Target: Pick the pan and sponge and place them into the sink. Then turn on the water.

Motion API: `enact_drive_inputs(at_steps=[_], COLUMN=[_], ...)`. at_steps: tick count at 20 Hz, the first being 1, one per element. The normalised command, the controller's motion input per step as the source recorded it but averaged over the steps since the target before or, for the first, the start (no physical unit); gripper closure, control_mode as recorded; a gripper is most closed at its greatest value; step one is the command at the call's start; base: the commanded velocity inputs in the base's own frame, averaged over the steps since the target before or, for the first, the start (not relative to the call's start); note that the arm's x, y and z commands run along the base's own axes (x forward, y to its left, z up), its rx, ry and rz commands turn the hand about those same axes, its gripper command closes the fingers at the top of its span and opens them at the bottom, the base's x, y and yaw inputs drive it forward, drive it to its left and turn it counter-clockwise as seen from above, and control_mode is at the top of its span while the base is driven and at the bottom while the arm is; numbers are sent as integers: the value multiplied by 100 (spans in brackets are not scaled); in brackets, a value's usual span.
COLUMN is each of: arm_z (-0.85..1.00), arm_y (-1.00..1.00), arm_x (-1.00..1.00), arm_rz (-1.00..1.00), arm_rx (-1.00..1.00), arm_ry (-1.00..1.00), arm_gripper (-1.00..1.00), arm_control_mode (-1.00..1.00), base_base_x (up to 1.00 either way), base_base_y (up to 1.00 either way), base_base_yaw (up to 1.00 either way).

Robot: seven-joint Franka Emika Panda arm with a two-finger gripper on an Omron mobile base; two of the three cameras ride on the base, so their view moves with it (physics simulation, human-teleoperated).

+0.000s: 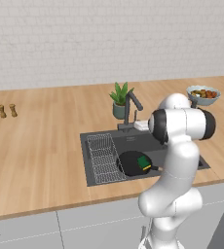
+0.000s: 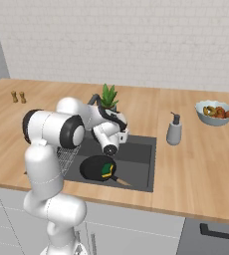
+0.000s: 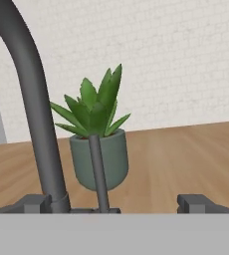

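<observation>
The black pan point(image 1: 130, 164) point(image 2: 93, 168) lies in the dark grey sink point(image 1: 97, 141) point(image 2: 136, 160), with its handle towards the front edge. The green and yellow sponge point(image 1: 143, 162) point(image 2: 106, 170) rests on the pan. My gripper point(image 3: 117, 204) is open and level with the base of the faucet point(image 3: 34, 109) point(image 1: 131, 108). The faucet's thin upright lever point(image 3: 99, 174) stands between my fingertips point(image 3: 201, 203), with no touch that I can see. No water stream falls from the spout.
A potted plant point(image 3: 97, 144) point(image 1: 120, 101) stands just behind the faucet. A wire dish rack point(image 1: 104, 158) fills the sink's left part. A soap dispenser point(image 2: 174, 130) and a fruit bowl point(image 2: 215, 112) stand to the right. Two shakers point(image 1: 7, 111) stand far left.
</observation>
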Motion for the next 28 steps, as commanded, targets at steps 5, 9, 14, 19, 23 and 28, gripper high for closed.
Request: enact_drive_inputs(at_steps=[5,9,14,19,23,28], arm_z=[0,0,0,0,0,0], arm_y=[0,0,2,2,3,0], arm_x=[17,17,15,14,8,6], arm_rz=[0,0,0,0,0,0], arm_rx=[0,0,0,0,0,0], arm_ry=[0,0,0,0,0,0], arm_gripper=[-100,-100,-100,-100,-100,-100], arm_control_mode=[-100,-100,-100,-100,-100,-100], base_base_x=[0,0,0,0,0,0], base_base_y=[0,0,0,0,0,0], base_base_yaw=[0,0,0,0,0,0])
